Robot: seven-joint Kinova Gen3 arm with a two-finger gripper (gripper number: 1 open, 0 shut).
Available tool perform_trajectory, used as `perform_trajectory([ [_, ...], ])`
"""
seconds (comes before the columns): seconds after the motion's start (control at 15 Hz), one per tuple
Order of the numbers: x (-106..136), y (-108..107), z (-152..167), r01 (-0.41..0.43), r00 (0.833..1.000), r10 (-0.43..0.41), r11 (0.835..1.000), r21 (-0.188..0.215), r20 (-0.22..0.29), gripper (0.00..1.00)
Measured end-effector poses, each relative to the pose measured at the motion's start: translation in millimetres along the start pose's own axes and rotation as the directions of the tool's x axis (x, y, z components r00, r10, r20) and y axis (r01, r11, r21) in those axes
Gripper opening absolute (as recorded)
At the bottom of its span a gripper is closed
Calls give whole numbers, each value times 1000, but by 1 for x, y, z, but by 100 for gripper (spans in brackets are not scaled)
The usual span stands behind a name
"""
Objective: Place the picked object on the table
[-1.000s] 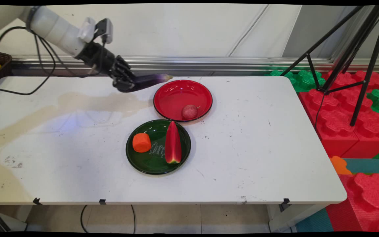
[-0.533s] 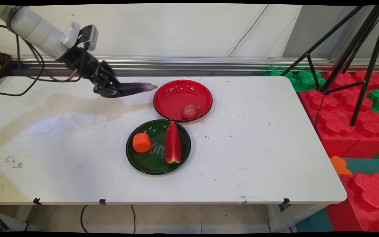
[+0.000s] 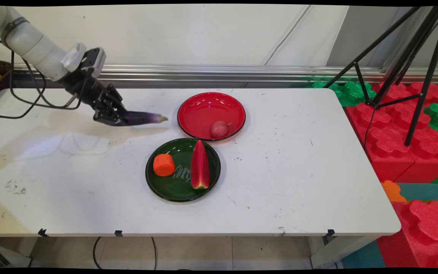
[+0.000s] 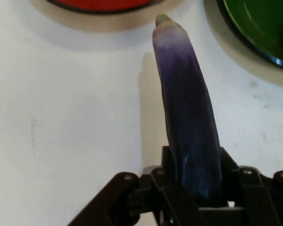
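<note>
The eggplant (image 3: pixel 141 118) sits left of centre in the main view, clamped at its butt end by the fingers of the gripper (image 3: pixel 109 117), its long axis pointing right toward the red plate (image 3: pixel 203 102); it hangs low over the white bench (image 3: pixel 299 171). Lower centre, a green plate (image 3: pixel 177 192) carries an orange piece (image 3: pixel 164 164) and a watermelon slice (image 3: pixel 200 165). In the hand view, the eggplant (image 4: pixel 188 122) rises up the frame from the gripper (image 4: pixel 193 188), tip near the red plate (image 4: pixel 104 4) at the top edge.
</note>
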State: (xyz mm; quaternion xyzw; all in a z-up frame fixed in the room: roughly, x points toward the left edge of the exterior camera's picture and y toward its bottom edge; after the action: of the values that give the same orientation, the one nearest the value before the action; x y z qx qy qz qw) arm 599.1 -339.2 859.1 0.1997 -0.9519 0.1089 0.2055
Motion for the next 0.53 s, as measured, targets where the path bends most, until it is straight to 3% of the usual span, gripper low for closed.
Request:
perform_trajectory([
  [0.53,-26,-7,20,-37,998,37,999,-7,50,0],
])
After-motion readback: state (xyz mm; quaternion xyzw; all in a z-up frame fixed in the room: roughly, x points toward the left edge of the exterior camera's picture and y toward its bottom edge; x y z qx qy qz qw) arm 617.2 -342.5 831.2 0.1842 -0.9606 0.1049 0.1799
